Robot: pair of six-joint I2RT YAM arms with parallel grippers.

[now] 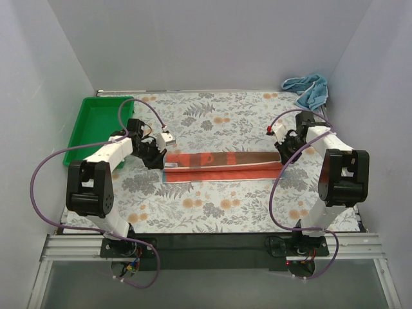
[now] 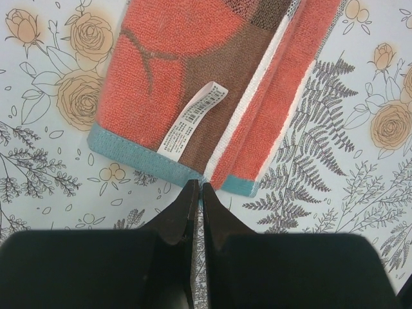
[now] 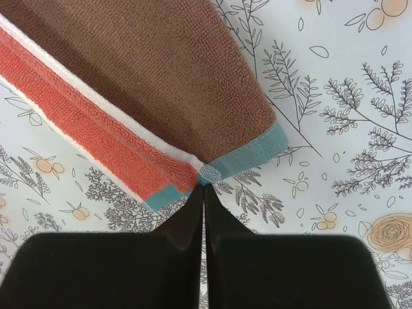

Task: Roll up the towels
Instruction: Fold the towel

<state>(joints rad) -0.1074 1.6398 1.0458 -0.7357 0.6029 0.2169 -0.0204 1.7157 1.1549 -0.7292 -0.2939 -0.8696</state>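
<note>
The rust-red towel [image 1: 222, 165] lies flat across the middle of the table as a long folded strip with teal hems. My left gripper [image 1: 159, 161] is at its left end. In the left wrist view the jaws [image 2: 195, 187] are shut, with their tips pinching the teal hem of the towel [image 2: 193, 71] next to a white label [image 2: 192, 121]. My right gripper [image 1: 283, 158] is at the right end. Its jaws [image 3: 203, 188] are shut on the hem corner of the towel [image 3: 148, 84]. The light blue towel [image 1: 308, 90] lies crumpled at the back right corner.
A green tray [image 1: 96, 125] stands at the back left, just behind my left arm. A floral cloth [image 1: 212, 206] covers the table. White walls close in the left, back and right sides.
</note>
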